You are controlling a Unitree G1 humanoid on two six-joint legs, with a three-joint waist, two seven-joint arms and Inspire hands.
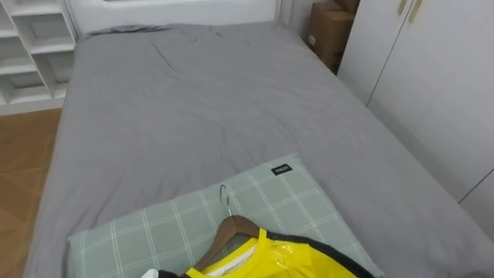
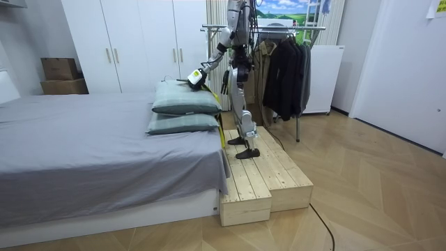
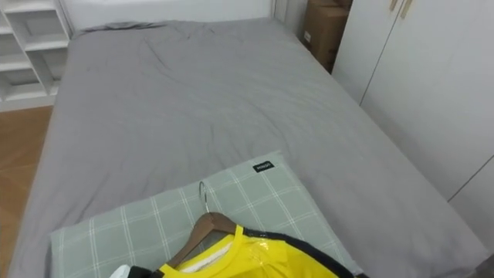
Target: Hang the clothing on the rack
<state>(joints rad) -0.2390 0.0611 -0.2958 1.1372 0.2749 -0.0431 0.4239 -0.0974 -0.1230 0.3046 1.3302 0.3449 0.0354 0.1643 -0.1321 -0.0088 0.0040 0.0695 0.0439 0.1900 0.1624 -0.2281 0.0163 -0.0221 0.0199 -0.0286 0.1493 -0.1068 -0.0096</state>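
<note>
**Inspector:** Where is the garment?

**Assistant:** The yellow jacket [image 1: 285, 259], trimmed in black, lies on the top pillow [image 1: 154, 232], at the end of the pillow nearest the robot. It sits on a wooden hanger [image 1: 234, 228]. The hanger's metal hook rests on the pillow's cover and points away from the robot, toward the head of the bed [image 1: 193, 100].

**Inspector:** Where does the robot stand?

**Assistant:** In the room view it stands upright on a wooden platform [image 2: 268, 174] just beside the pillow, at the foot of the bed, facing along the mattress.

**Inspector:** What is the state of the hand?

**Assistant:** The left hand [image 2: 196, 74] reaches down to the top of the pillow, at the jacket. I cannot tell whether its fingers are closed on the cloth or the hanger; they are too small in the room view.

**Inspector:** What else is around the pillow?

**Assistant:** A second pillow [image 2: 181, 123] lies directly beneath it. A clothes rack [image 2: 279, 28] stands behind the robot, well apart from the pillow, and carries dark clothes [image 2: 286, 70]. A white wardrobe [image 1: 432, 93] runs along the side of the bed, to the pillow's right as the robot looks. A cardboard box [image 1: 328, 31] stands far beyond the pillow, by the head of the bed.
</note>
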